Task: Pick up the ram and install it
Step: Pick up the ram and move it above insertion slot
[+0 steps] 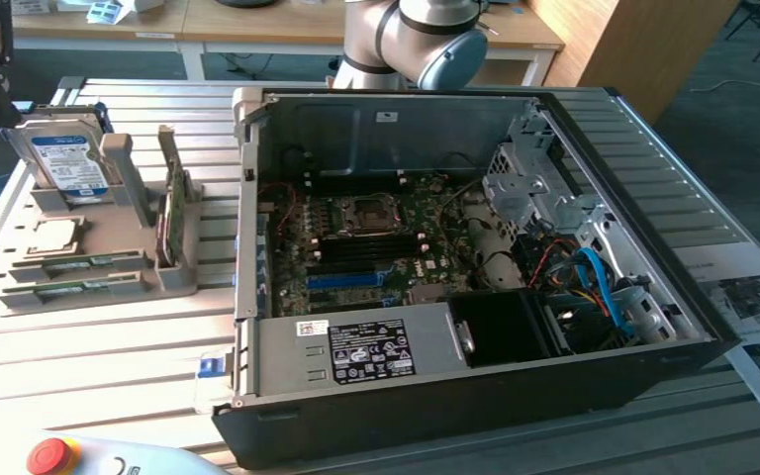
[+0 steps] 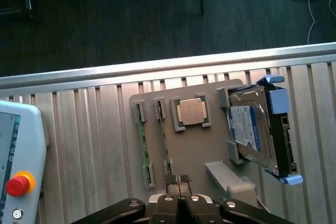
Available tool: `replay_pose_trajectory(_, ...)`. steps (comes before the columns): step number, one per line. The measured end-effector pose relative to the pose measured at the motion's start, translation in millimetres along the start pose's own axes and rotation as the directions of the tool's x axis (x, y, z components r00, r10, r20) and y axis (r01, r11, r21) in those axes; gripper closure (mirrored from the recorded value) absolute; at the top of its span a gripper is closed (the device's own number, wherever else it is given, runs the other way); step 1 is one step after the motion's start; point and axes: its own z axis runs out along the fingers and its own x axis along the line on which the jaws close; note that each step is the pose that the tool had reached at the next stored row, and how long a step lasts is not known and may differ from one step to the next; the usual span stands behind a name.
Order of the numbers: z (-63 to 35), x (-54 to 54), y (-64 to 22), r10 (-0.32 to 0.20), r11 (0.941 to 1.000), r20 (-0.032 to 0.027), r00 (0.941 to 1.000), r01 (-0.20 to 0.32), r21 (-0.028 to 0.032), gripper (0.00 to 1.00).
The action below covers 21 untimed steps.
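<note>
The ram (image 1: pixel 79 263) (image 2: pixel 163 140) sits in a slot of a gray parts holder (image 1: pixel 175 277) (image 2: pixel 199 150). It lies between the square CPU chip (image 1: pixel 52 236) (image 2: pixel 190 111) and a second green memory stick (image 1: pixel 70 290) (image 2: pixel 140 145). A hard drive (image 1: pixel 70 163) (image 2: pixel 257 129) stands at the holder's other end. The holder rests on the slatted tabletop (image 1: pixel 90 346) (image 2: pixel 89 129) close to one of its edges, just beside the open computer case (image 1: pixel 486 396).

The hand (image 2: pixel 178 179) hangs above the holder with its fingers clenched together, grasping nothing. In the wrist view its tips line up near one end of the ram without touching it.

The stick seems to stand on its long edge, so only the thin upper edge is exposed. It is probably very light, stiff and easily damaged. The safest hold looks to be across the two flat faces near the middle of that edge, with gentle pressure and well away from the contact edge down in the slot.
</note>
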Motion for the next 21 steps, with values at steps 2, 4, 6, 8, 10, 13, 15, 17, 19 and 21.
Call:
replay_pose_trajectory(2,0.0,0.0,0.0,-0.035,0.9994,-0.0016,0.9994,0.035,-0.0004,0.89)
replay_pose_trajectory(4,0.0,0.0,0.0,-0.071,0.9975,-0.0031,0.9975,0.071,-0.0007,0.89)
replay_pose_trajectory(6,0.0,0.0,0.0,-0.102,0.9948,-0.0044,0.9948,0.102,-0.0011,0.89)
replay_pose_trajectory(8,0.0,0.0,0.0,-0.11,0.9939,-0.0048,0.9939,0.11,-0.0012,0.89)
replay_pose_trajectory(10,0.0,0.0,0.0,-0.11,0.9939,-0.0049,0.9939,0.11,-0.0012,0.89)
replay_pose_trajectory(13,0.1,0.0,0.0,-0.11,0.9939,-0.0048,0.9939,0.11,-0.0012,0.89)
replay_pose_trajectory(15,0.8,0.0,-0.1,-0.11,0.9939,-0.0048,0.9939,0.11,-0.0012,0.89)
replay_pose_trajectory(17,1.7,0.0,-0.1,-0.11,0.9939,-0.0048,0.9939,0.11,-0.0012,0.89)
replay_pose_trajectory(19,3.0,0.0,-0.1,-0.11,0.9939,-0.0048,0.9939,0.11,-0.0012,0.89)
replay_pose_trajectory(21,4.8,0.0,-0.2,-0.11,0.9939,-0.0048,0.9939,0.11,-0.0012,0.89)
